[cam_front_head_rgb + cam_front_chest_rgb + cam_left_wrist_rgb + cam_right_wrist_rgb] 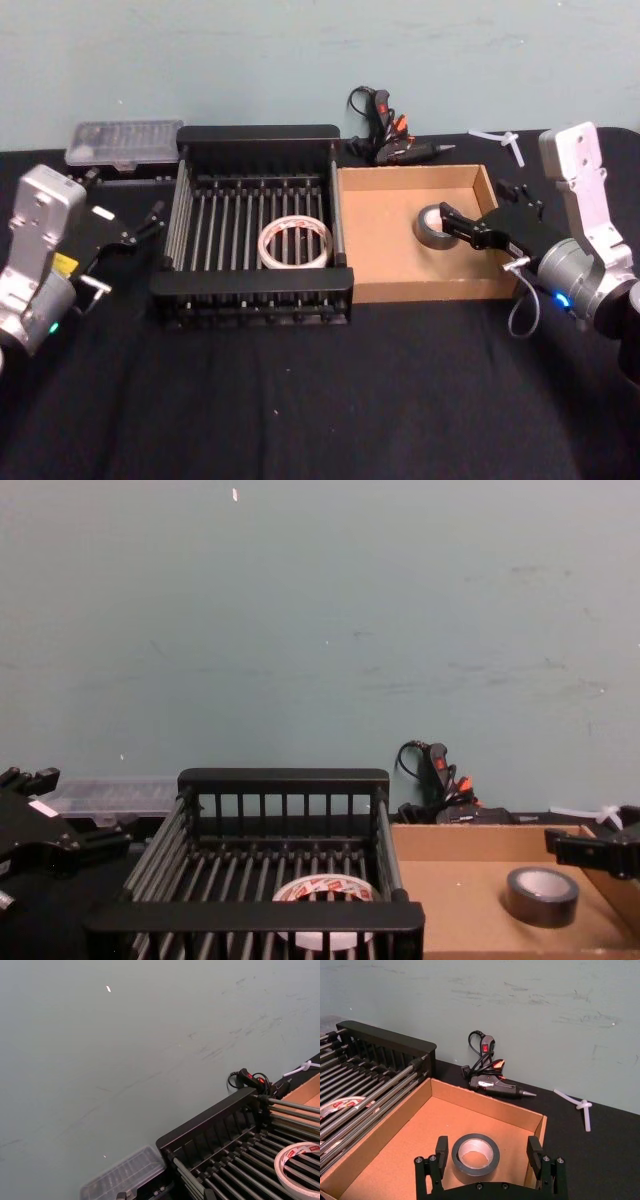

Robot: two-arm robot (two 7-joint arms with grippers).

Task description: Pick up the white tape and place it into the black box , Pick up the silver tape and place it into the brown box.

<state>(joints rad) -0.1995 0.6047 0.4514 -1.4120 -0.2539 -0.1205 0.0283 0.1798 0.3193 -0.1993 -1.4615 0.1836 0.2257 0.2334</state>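
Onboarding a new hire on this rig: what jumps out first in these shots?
The white tape lying flat on the bars of the black box, mid-table. Beside it, the silver tape sits on the floor of the brown box, with the right gripper open, its fingers above and to the right of the roll. The left gripper is off to the left of the black box.

**Operator:** Which items are cut off or obscured?

**Technician:** In the left wrist view, the white tape (300, 1170) is cropped by the frame edge, as is the clear plastic case (122, 1177). In the chest view, the near rim of the black box (255, 917) covers the tape's lower part.

**Operator:** And the right side?

**Technician:** In the head view, the right gripper (455, 226) overlaps the silver tape (432, 226); contact cannot be determined. The brown box (485, 1105) is cropped in the right wrist view.
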